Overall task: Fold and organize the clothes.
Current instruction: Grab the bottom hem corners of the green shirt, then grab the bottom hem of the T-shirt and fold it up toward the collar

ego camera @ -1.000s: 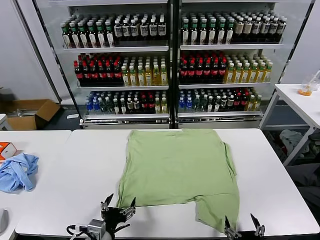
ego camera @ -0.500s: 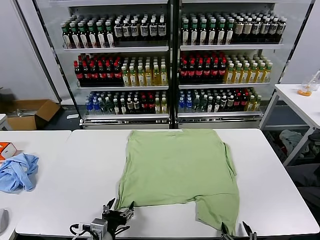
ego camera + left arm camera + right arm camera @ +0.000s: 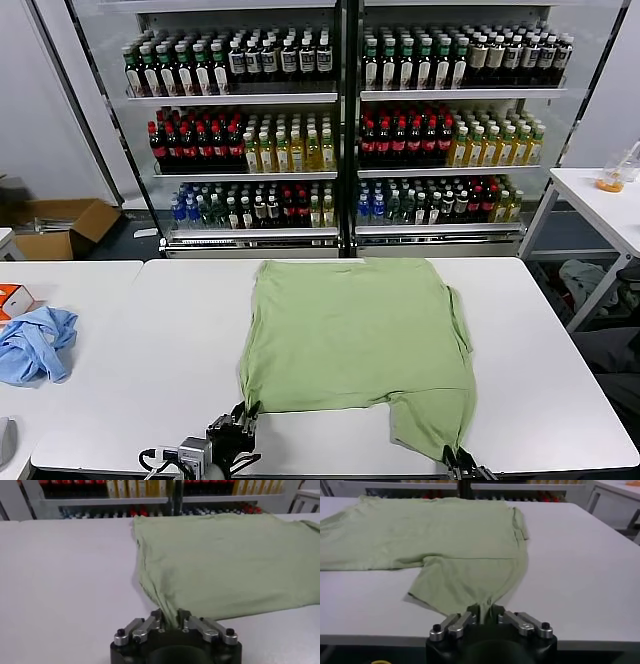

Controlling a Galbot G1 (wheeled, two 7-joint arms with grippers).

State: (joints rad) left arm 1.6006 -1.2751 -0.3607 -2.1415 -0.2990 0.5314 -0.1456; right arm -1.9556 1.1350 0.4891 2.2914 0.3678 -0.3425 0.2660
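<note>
A light green shirt lies spread flat on a white worktop, in front of glass-fronted drinks fridges. Its near edge is uneven: the near left corner stops short, while a longer flap hangs toward the near right edge of the worktop. The left pincer sits at the near left corner, fingers drawn together on a small pinch of fabric that bunches between them. The right pincer is at the tip of the near right flap, likewise clamped on a gathered fold of cloth. In the head view both pincers show only at the bottom edge, low against the worktop. A crumpled light blue garment and a small orange box rest on a separate worktop well to the left. The shirt looks thin, light and limp: it should drape and sag between two grips rather than hold a shape, and it may slide easily on the smooth surface. Corners and hem edges seem the sensible places to hold, pinching through the full layer.
</note>
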